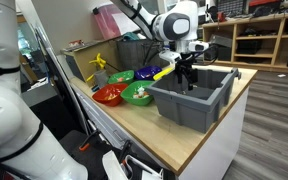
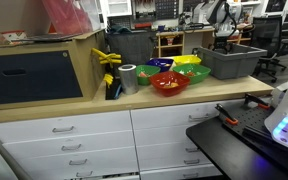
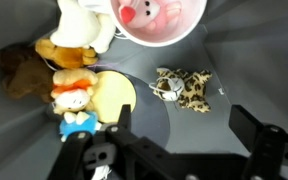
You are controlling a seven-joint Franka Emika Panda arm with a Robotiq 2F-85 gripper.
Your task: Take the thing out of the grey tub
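With my pincer (image 3: 189, 140) spread apart inside the grey tub (image 1: 189, 108), the leopard-print toy (image 3: 184, 90) lies just ahead of it, and I judge closing off-centre could snag the yellow disc (image 3: 114, 95) alongside instead.

A robot's claw (image 1: 190, 80) hangs inside the large grey tub (image 1: 189, 108) on a wooden worktop (image 1: 149, 128); a red bowl (image 1: 108, 96) and a green bowl (image 1: 138, 94) sit just beside the tub.
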